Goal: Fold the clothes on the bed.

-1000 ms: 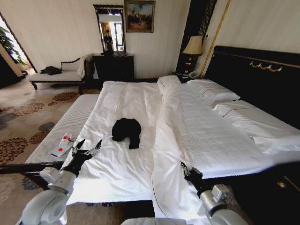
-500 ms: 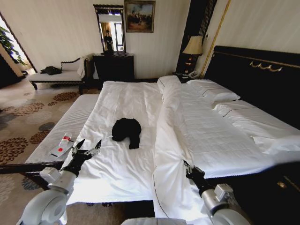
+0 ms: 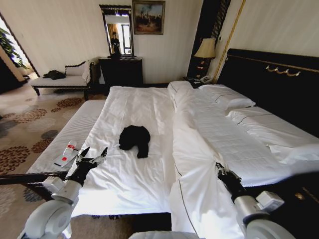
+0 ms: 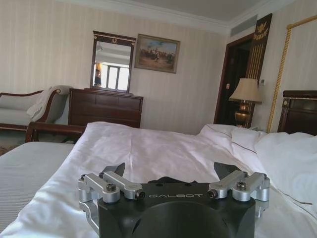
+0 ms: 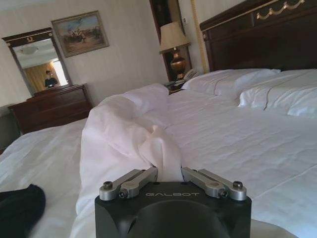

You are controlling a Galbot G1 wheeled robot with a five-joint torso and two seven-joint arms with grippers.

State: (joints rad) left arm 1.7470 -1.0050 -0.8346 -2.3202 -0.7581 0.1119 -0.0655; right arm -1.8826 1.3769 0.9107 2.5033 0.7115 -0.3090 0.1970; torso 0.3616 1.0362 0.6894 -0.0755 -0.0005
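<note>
While our right gripper clenches the duvet, spreading it over the bed, our released left gripper must reach the clothes at one o'clock.

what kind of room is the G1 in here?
Likely a hotel bedroom: a very large bed with white linen and a tall dark headboard, a bedside lamp, and a dresser under a mirror.

A lamp stands by the bed, and a dark dresser under a mirror and painting
</note>
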